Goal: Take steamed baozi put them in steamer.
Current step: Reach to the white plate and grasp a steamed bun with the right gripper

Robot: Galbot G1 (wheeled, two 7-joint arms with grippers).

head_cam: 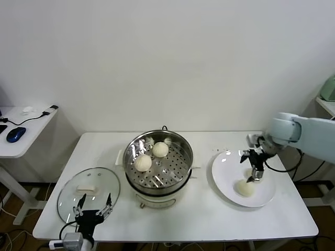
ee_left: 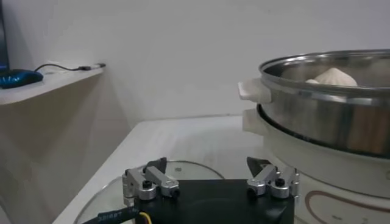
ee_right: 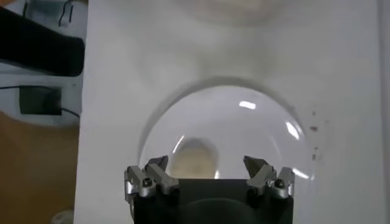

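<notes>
Two baozi (head_cam: 143, 162) sat in the steamer (head_cam: 180, 180); the right gripper (head_cam: 253, 172), jaws spread, hovered over one of the plate's (head_cam: 223, 180) two buns (head_cam: 244, 188) to grasp it; the left gripper (head_cam: 93, 208), jaws spread, waited over the glass lid (head_cam: 68, 193).

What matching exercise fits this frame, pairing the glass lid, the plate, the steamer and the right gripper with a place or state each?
Things:
1. glass lid
2. plate
3. steamer
4. right gripper

Descriptions:
A. holds two baozi at the table's middle
B. holds two baozi under the right gripper
C. lies flat at the table's left front, by the left gripper
D. jaws open above the plate's baozi

Pairs: 1-C, 2-B, 3-A, 4-D
</notes>
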